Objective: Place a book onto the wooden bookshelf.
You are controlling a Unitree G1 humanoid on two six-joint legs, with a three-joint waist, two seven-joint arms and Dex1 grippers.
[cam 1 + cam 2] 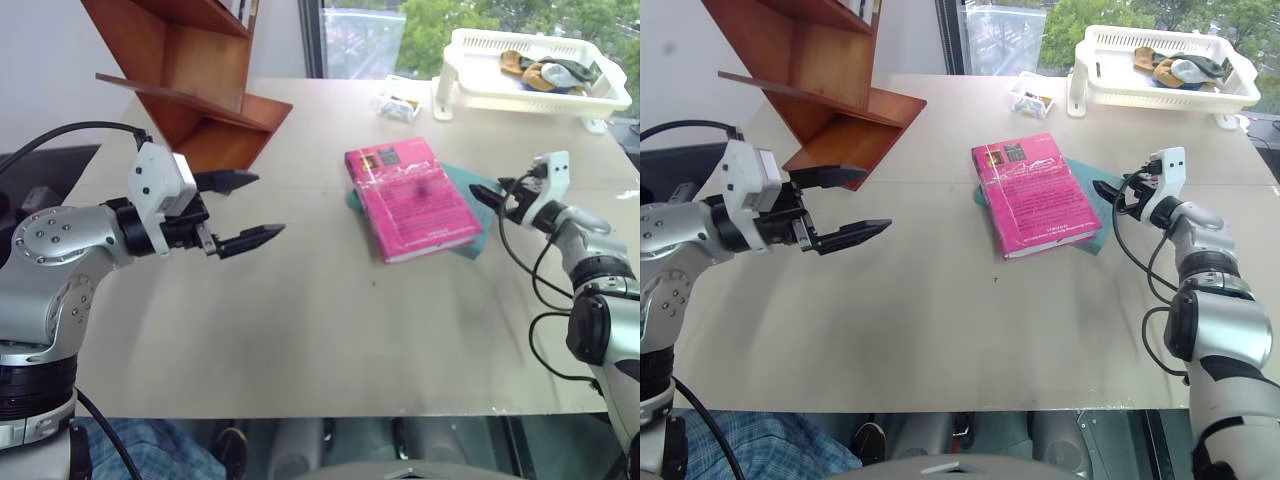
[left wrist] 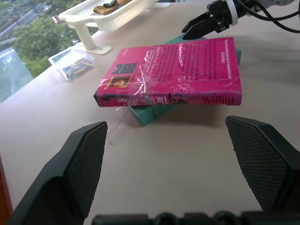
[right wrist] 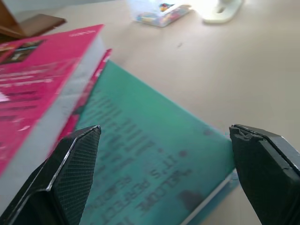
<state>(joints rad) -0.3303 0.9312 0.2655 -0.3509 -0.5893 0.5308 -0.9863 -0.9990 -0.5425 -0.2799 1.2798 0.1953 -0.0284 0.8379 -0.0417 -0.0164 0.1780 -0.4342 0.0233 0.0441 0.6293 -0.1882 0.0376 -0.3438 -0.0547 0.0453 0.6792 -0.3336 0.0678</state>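
Note:
The pink book (image 1: 410,200) lies flat on the table, right of centre, on top of a teal book (image 3: 154,159) whose corner sticks out toward my right side. The wooden bookshelf (image 1: 190,80), made of angled reddish-brown boards, stands at the table's far left. My left gripper (image 1: 270,204) hovers open above the table's left part, just in front of the shelf, pointing at the pink book (image 2: 173,70) from a distance. Close to the teal book's right edge, my right gripper (image 1: 488,193) is open and points left at the stack, with nothing between its fingers.
A white plastic basket (image 1: 530,95) holding a few items stands at the far right. A small clear box (image 1: 400,103) sits beside it, behind the books. The table's front edge runs close to me.

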